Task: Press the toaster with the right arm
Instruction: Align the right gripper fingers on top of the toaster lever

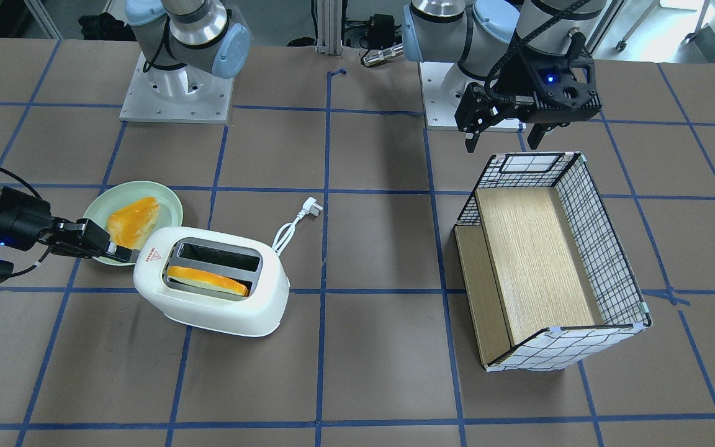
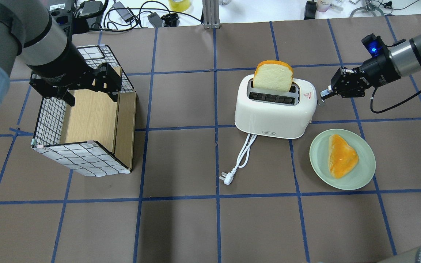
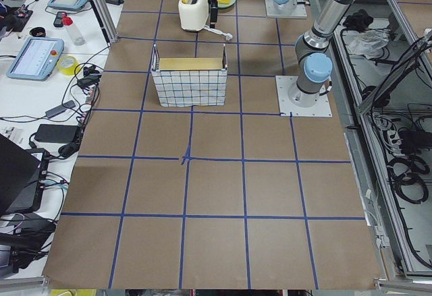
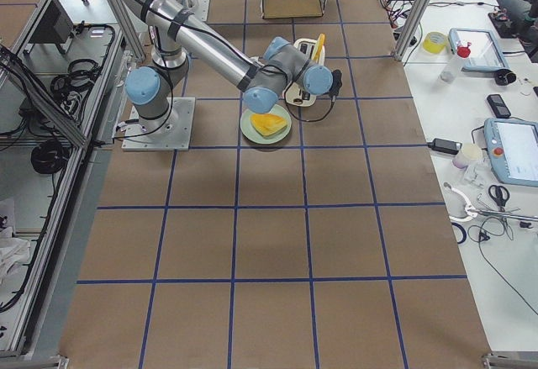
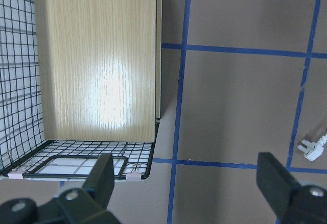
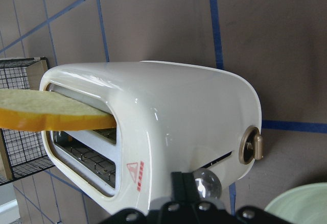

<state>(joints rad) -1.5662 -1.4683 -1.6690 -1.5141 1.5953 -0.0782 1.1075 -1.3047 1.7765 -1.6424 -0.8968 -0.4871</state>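
The white toaster point(image 2: 272, 113) lies on the table with a slice of bread point(image 2: 272, 75) sticking high out of its far slot. My right gripper point(image 2: 323, 98) is shut, with its tip at the toaster's right end, where the lever is. In the right wrist view the shut fingertips point(image 6: 184, 182) sit against a silver lever knob point(image 6: 206, 183) above its slot on the toaster point(image 6: 194, 112). In the front-facing view the right gripper point(image 1: 123, 252) touches the toaster's point(image 1: 208, 292) end. My left gripper point(image 2: 91, 95) is open and empty above the basket's rim; it also shows in the left wrist view point(image 5: 186, 168).
A green plate point(image 2: 364, 171) with a toasted slice point(image 2: 340, 155) lies right of and in front of the toaster. The toaster's white cord and plug point(image 2: 227, 179) trail toward me. A wire basket with a checked liner point(image 2: 82, 157) and wooden inserts stands at the left.
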